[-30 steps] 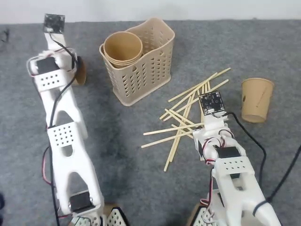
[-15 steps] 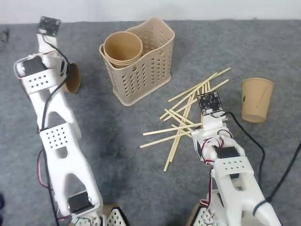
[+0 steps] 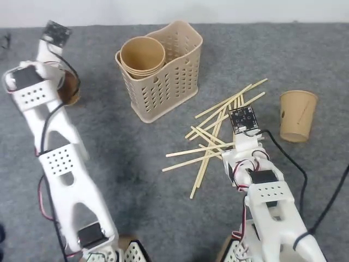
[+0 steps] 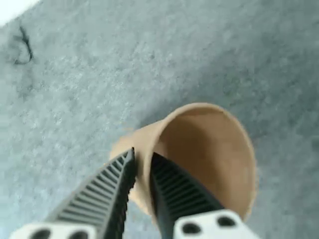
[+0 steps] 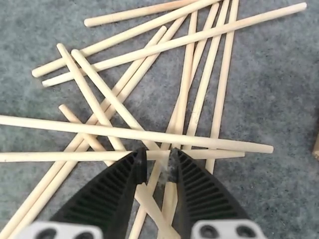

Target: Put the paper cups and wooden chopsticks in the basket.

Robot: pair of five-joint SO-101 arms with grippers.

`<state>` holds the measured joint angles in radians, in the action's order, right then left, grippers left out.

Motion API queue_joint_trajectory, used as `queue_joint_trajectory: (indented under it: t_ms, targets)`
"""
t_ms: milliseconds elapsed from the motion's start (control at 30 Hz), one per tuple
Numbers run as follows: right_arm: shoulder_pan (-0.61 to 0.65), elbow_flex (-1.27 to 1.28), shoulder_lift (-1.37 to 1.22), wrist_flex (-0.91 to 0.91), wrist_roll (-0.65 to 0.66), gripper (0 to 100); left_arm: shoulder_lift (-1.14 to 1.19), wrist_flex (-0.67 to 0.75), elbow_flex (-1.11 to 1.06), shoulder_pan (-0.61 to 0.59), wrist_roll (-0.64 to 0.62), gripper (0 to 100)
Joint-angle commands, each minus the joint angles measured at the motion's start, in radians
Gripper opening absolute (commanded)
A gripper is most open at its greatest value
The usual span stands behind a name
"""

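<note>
- Several paper cups are showing in the high view. The stacked cups [image 3: 143, 53] are already sitting in the left part of the basket [image 3: 169, 82], which is standing near the far edge of the grey surface [image 3: 136, 169].
- The left arm [image 3: 32, 95] is standing over the far left corner and is carrying the held cup [image 3: 68, 88]. This cup is tilting, with its mouth turned sideways.
- The basket is lying to the right of the held cup, so I am judging that a later move must carry the cup rightward and turn its mouth up.
- The chopsticks [image 3: 215, 134] are lying in a loose pile right of the middle. Most of them are pointing with their long axis from near-left to far-right.
- The right arm [image 3: 267, 191] is hanging over the near end of this pile.
- The loose cup [image 3: 298, 115] is waiting by the right edge, apart from the pile and nearer to the right arm.
- In the left wrist view, the left gripper [image 4: 142, 158] is clamping the wall of the held cup. One jaw is pressing outside and the other inside the mouth.
- In the right wrist view, the right gripper [image 5: 156, 158] is holding its jaws a narrow gap apart, low over the pile. Several sticks are running lengthwise away from the jaws and two are crossing just before them. I am judging that nothing is being squeezed yet.
</note>
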<state>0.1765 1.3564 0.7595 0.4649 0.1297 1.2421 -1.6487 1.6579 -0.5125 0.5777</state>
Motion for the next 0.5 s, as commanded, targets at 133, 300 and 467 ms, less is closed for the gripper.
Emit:
queue_joint_trajectory:
  t_ms: [133,300,467]
  targets:
    - [0.004,-0.005,0.024,-0.012,0.014,9.0,-0.069,0.018,0.019,-0.133,0.072,1]
    - [0.004,-0.005,0.024,-0.012,0.014,9.0,0.003,0.052,0.019,-0.201,0.068,1]
    - [0.005,-0.005,0.022,-0.01,0.014,9.0,0.04,0.112,0.021,-0.21,0.057,1]
